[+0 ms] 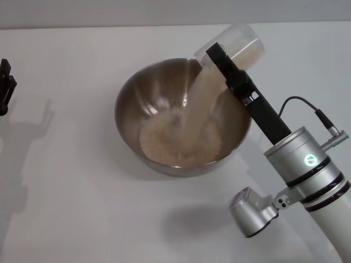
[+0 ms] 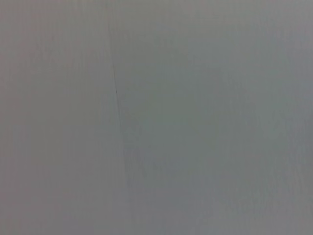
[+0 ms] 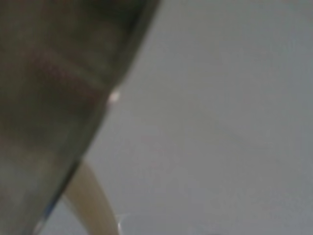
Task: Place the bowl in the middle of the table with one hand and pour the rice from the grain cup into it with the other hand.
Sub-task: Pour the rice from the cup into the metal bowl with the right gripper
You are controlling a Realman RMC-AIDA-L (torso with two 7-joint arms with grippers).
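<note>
The steel bowl (image 1: 137,104) stands in the middle of the white table (image 1: 71,208). My right gripper (image 1: 219,55) is shut on the clear grain cup (image 1: 244,45), which is tipped over the bowl's far right rim. Rice (image 1: 200,93) streams from the cup's mouth into a cream pile (image 1: 175,143) on the bowl's bottom. My left gripper (image 1: 5,85) hangs at the far left edge of the head view, well away from the bowl. In the right wrist view the bowl's outer wall (image 3: 54,98) fills one side, close up.
Bare white tabletop surrounds the bowl on all sides. The right arm's silver body (image 1: 307,170) reaches in from the lower right. The left wrist view shows only a plain grey surface (image 2: 156,117).
</note>
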